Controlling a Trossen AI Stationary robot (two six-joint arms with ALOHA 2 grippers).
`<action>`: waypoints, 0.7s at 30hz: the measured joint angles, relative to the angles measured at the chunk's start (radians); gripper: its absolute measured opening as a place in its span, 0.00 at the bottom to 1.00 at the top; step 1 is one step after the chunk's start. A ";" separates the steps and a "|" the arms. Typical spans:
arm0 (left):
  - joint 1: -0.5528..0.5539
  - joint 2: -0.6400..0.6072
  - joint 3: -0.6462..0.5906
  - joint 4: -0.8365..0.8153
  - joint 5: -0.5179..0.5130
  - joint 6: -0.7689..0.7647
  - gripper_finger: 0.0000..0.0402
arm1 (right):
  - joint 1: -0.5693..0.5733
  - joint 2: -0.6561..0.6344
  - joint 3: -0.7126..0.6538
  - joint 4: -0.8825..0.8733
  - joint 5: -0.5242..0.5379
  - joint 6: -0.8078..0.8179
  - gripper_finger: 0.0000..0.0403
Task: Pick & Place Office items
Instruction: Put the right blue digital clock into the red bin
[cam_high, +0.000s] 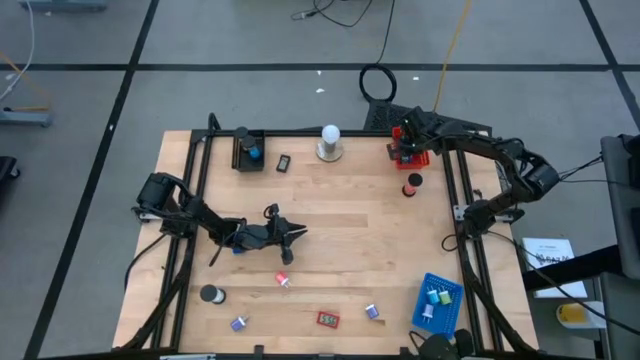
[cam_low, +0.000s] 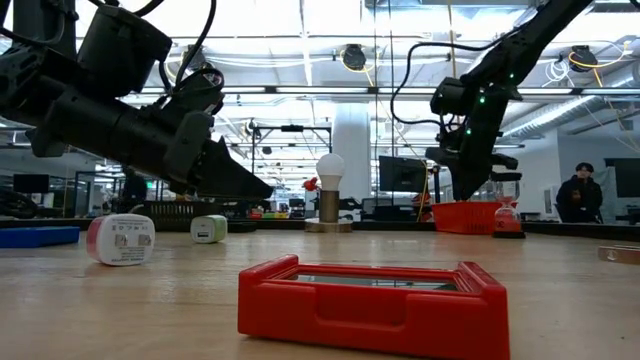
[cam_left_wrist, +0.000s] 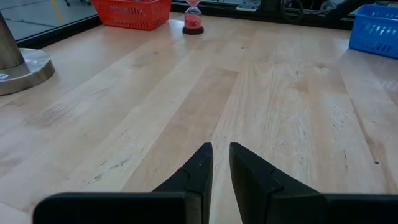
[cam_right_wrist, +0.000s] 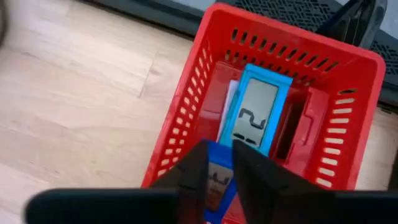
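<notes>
Office items lay scattered: a blue timer (cam_right_wrist: 254, 118) in the red tray (cam_right_wrist: 186, 99) at the table's far right corner; right gripper (cam_right_wrist: 219, 163) narrow above it, seemingly empty; drop looked done; left gripper (cam_left_wrist: 221, 163) nearly closed, empty, mid-table; next: fetch the red piece (cam_high: 328, 319) near the front edge.

Right end effector (cam_right_wrist: 219, 163) fingers near together, left end effector (cam_left_wrist: 221, 163) nearly closed, low

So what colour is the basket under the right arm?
Red basket, clearest in the right wrist view.
</notes>
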 joint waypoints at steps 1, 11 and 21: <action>0.000 0.000 0.000 0.000 0.000 0.000 0.16 | 0.001 0.003 0.000 -0.004 0.000 -0.002 0.11; 0.000 0.000 0.000 -0.001 0.000 -0.002 0.16 | 0.005 0.027 0.000 -0.071 -0.044 -0.050 0.01; 0.000 0.000 0.000 -0.001 0.000 -0.002 0.16 | 0.001 0.006 0.000 0.004 0.009 -0.053 0.04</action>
